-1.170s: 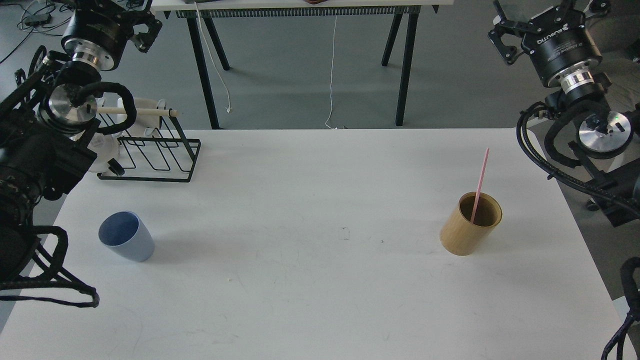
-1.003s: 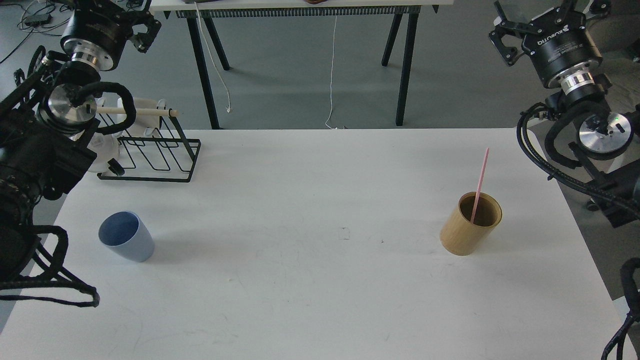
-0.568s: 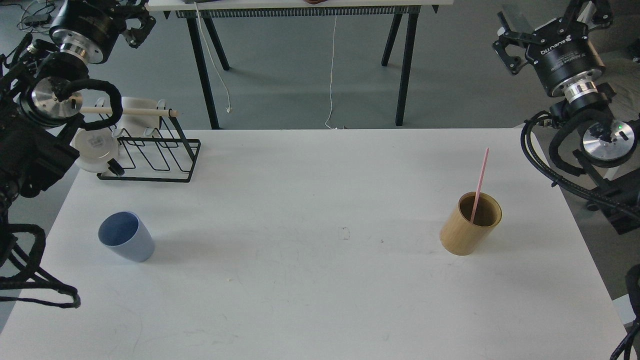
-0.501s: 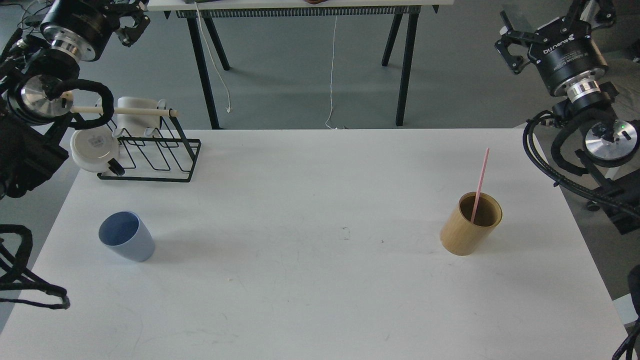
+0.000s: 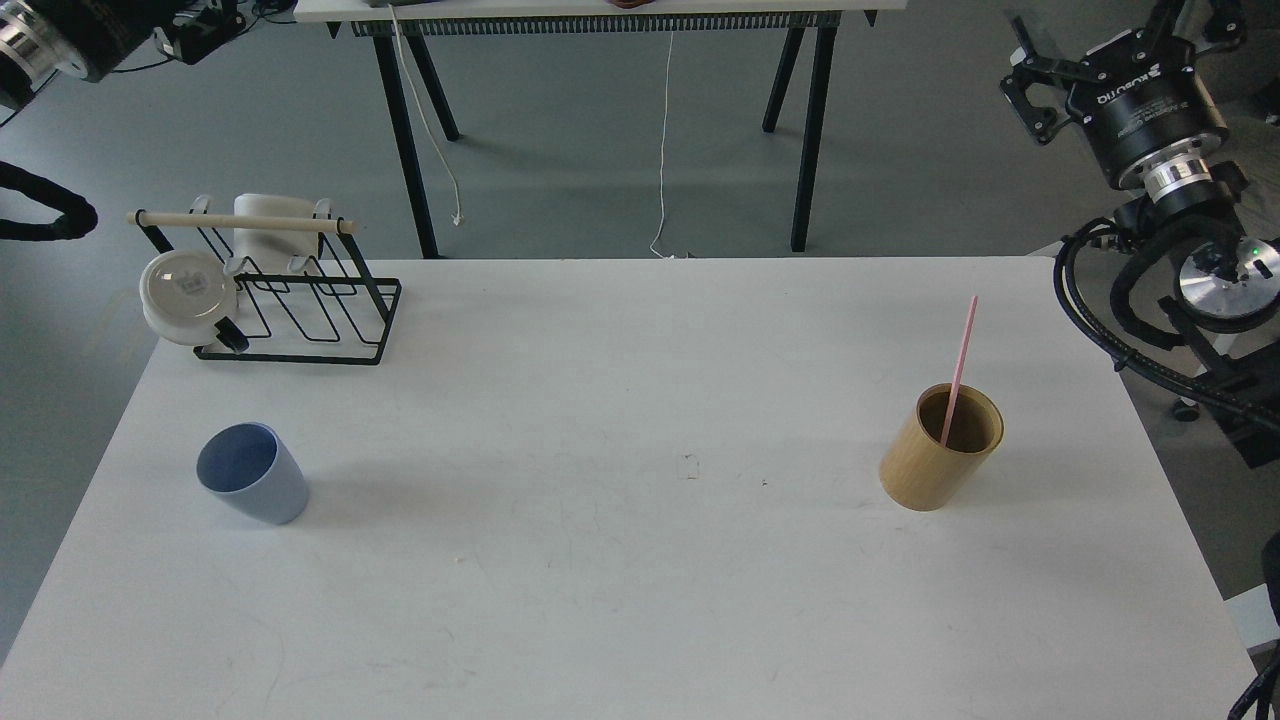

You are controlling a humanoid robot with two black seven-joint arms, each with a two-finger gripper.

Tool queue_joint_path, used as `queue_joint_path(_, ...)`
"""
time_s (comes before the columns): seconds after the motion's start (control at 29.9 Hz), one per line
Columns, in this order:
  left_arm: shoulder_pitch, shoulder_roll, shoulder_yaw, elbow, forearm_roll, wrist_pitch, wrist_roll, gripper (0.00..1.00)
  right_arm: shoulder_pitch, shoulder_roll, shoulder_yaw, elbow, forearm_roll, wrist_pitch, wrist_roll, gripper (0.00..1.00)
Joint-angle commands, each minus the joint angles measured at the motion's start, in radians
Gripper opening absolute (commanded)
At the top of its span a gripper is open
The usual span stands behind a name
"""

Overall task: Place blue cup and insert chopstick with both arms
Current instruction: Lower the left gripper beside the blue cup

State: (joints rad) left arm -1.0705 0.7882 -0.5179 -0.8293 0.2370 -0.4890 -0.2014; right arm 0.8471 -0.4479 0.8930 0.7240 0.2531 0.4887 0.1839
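Our right arm comes in from the right edge and rises to the upper right corner, its black cable looping beside the wrist joint, a silver ring just below the black hand body. Our right hand is held high, well off the worktop, its fingers spread and holding nothing. Our left arm shows only at the upper left corner: part of the wrist with its silver ring. Our left hand is mostly cut off by the edge; finger state unreadable.
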Motion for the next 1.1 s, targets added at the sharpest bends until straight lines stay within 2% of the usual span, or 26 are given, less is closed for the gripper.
queue_joint_path(0.0,0.07,0.078,0.001,-0.088,0.024,0.0,0.0,1.0,-0.002,0.0,0.007,0.0,0.0,0.0,0.0,1.0)
queue_joint_path(0.33,0.242,0.402,-0.002,-0.471,0.408,0.0,-0.004,1.0,-0.002,0.0,0.009,0.0,0.0,0.0,0.0,1.0)
queue_joint_path(0.5,0.311,0.444,-0.002,-0.508,0.628,0.0,-0.009,1.0,0.0,0.003,0.009,0.0,0.0,0.0,0.005,1.0)
queue_joint_path(0.67,0.441,0.477,-0.001,-0.51,0.755,0.0,-0.096,0.99,0.0,0.003,0.009,0.0,0.0,0.0,0.005,1.0)
queue_joint_path(0.9,0.549,0.49,0.001,-0.502,0.954,0.012,-0.219,0.95,0.0,0.002,0.021,0.0,0.0,0.0,0.006,1.0)
queue_joint_path(1.0,0.609,0.49,0.025,-0.502,1.105,0.101,-0.287,0.94,0.0,0.002,0.021,0.0,0.0,0.0,0.006,1.0)
queue_joint_path(1.07,0.621,0.484,0.054,-0.49,1.22,0.205,-0.287,0.94,0.0,0.002,0.021,0.002,0.0,0.0,0.006,1.0)
